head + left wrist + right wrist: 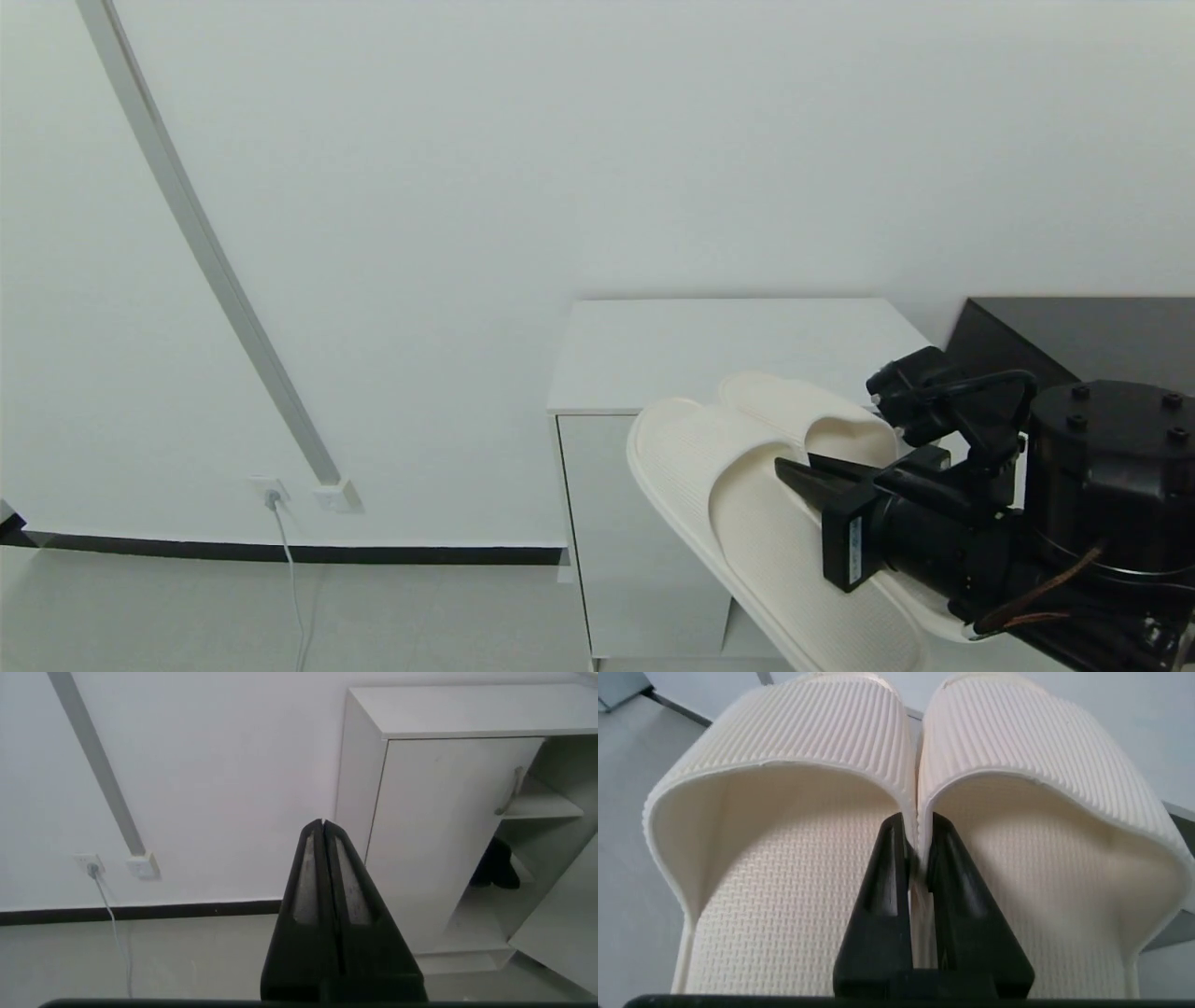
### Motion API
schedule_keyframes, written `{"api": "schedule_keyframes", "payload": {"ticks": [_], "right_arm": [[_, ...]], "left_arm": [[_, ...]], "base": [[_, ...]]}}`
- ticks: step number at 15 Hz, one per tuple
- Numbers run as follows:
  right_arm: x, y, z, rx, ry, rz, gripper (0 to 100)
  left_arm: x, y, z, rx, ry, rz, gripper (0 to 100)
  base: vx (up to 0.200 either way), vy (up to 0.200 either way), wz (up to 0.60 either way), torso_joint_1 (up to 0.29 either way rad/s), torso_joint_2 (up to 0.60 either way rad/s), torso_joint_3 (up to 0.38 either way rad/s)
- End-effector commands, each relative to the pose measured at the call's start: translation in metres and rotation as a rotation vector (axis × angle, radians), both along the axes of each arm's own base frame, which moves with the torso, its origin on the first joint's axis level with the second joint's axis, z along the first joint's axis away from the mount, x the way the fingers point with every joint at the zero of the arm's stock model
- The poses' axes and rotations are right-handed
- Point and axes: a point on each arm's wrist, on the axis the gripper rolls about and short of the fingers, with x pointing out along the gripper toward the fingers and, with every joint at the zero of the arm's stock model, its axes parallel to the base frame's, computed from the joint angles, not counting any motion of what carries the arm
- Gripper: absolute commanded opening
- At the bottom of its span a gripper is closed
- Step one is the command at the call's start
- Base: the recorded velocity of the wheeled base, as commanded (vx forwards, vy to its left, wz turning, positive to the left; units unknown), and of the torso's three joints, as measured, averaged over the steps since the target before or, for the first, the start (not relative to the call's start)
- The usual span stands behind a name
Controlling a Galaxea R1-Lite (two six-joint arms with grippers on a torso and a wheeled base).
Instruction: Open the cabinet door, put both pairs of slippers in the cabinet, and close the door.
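Slanting down the white wall, a grey strip (201, 243) ends near a socket (269, 490) with a cable plugged in, and the left gripper (323, 829) faces that wall with its fingers pressed together on nothing. Next comes the white cabinet (728, 350), its inside with a shelf showing past a door panel in the left wrist view. Held in the air before the cabinet's top, the pair of cream slippers (691, 467) is pinched by the right gripper (794, 471), whose fingers squeeze the two inner walls together
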Motion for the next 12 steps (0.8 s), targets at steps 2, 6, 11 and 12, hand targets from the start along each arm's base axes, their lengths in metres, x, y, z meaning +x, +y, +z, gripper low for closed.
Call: {"api": "schedule_keyframes", "payload": {"ticks": [2, 6, 11, 12], "right_arm": [[0.0000, 0.0003, -0.0040, -0.012, 0.010, 0.000, 0], [0.0003, 0.0006, -0.0060, -0.019, 0.014, -0.001, 0], [0.0001, 0.0003, -0.0095, -0.031, 0.023, 0.000, 0], [-0.0001, 0.0002, -0.0099, -0.032, 0.024, 0.000, 0]], "left_arm": [[0.0001, 0.0000, 0.0000, 0.000, 0.001, 0.001, 0], [0.0001, 0.0000, 0.0000, 0.000, 0.001, 0.001, 0], [0.0001, 0.0000, 0.0000, 0.000, 0.001, 0.001, 0], [0.0001, 0.0000, 0.0000, 0.000, 0.001, 0.001, 0]], "base": [[0.000, 0.000, 0.00, 0.000, 0.00, 0.000], [0.000, 0.000, 0.00, 0.000, 0.00, 0.000], [0.000, 0.000, 0.00, 0.000, 0.00, 0.000], [0.000, 0.000, 0.00, 0.000, 0.00, 0.000]]}}
